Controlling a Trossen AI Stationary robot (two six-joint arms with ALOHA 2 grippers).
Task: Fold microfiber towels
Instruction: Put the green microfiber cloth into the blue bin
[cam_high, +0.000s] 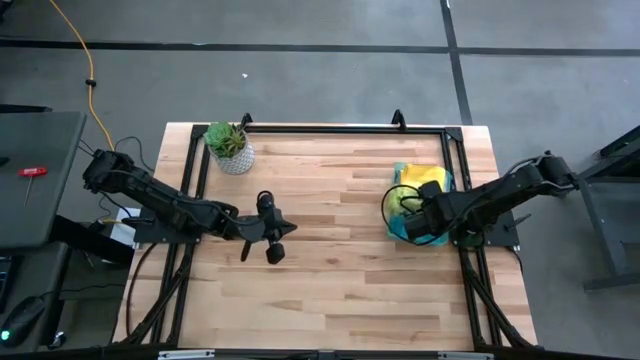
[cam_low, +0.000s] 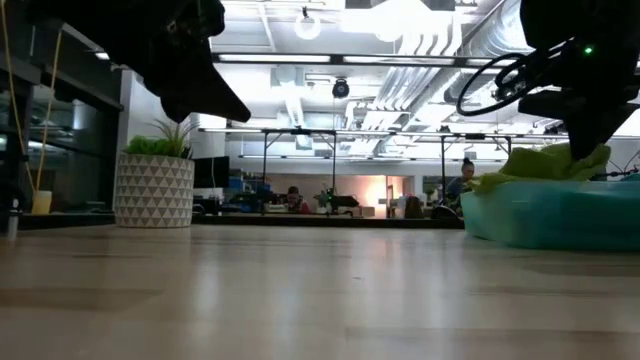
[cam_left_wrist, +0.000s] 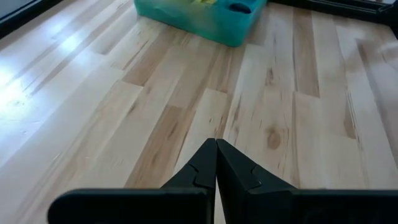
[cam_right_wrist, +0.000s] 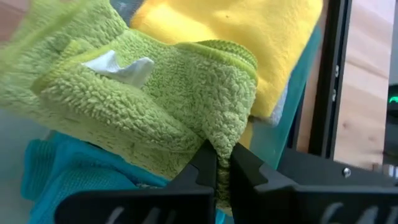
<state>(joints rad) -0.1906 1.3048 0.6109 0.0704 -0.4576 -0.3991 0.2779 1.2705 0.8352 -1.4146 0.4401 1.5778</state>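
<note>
Lime-green terry, deep looped pile, lay uppermost in the heap of microfiber towels (cam_right_wrist: 186, 93) inside the translucent green tray (cam_high: 400, 232) at the table's right edge. Right gripper (cam_right_wrist: 217, 158) was above the tray, its two dark fingers pinched almost together on a bunched fold of the lime green towel (cam_right_wrist: 155, 99); the cloth humped up directly ahead of the fingertips, so any further lift would draw it straight off the pile.

- Yellow towel (cam_right_wrist: 249, 31): smoother nap, lay behind and partly under the green one.
- Teal blue towel (cam_right_wrist: 68, 168): lower in the heap, ribbed weave, corner showing.
- White care tag (cam_right_wrist: 121, 65) stood out of the green pile.
- Green cloth had no clear long axis; crumpled, not flat.

Left gripper (cam_left_wrist: 216, 163) hovered over bare boards left of centre, fingers closed tip to tip on nothing, pointing towards the tray well across the table. Right arm was plainly the nearer to the towels, judged the one to carry out the pull; the open butcher-block table (cam_high: 330, 280) between the arms seemed the likely spot for spreading.

Small potted plant (cam_high: 230, 146) in a patterned white pot sat at the far left corner, well apart from both arms. Soft, limp cloth would probably drag its neighbours along.
</note>
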